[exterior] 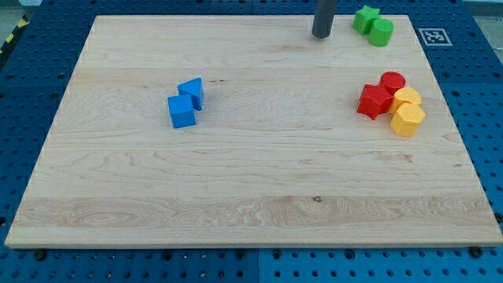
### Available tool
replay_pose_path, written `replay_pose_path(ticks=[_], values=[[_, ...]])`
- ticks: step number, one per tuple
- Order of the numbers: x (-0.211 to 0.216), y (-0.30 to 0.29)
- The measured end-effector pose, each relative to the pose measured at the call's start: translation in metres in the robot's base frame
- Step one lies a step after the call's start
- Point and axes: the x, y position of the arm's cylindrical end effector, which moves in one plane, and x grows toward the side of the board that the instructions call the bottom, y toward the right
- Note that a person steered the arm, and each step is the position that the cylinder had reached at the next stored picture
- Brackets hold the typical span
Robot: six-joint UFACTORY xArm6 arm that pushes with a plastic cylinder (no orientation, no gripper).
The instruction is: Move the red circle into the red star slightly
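The red circle (392, 82) stands at the view's right, touching the red star (374, 101), which lies just below and left of it. My tip (321, 35) is near the view's top, well above and left of both red blocks and apart from them. A yellow heart (407, 98) and a yellow hexagon (407, 119) press against the red pair on its right side.
A green star (365, 17) and a green circle (382, 32) sit at the view's top right, just right of my tip. Two blue blocks, a cube (181, 112) and another (192, 92), touch each other at the left. The wooden board (251, 204) ends on all sides.
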Motion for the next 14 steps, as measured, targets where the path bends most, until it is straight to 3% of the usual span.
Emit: replay_pose_path(ticks=[14], values=[[0.02, 0.014]])
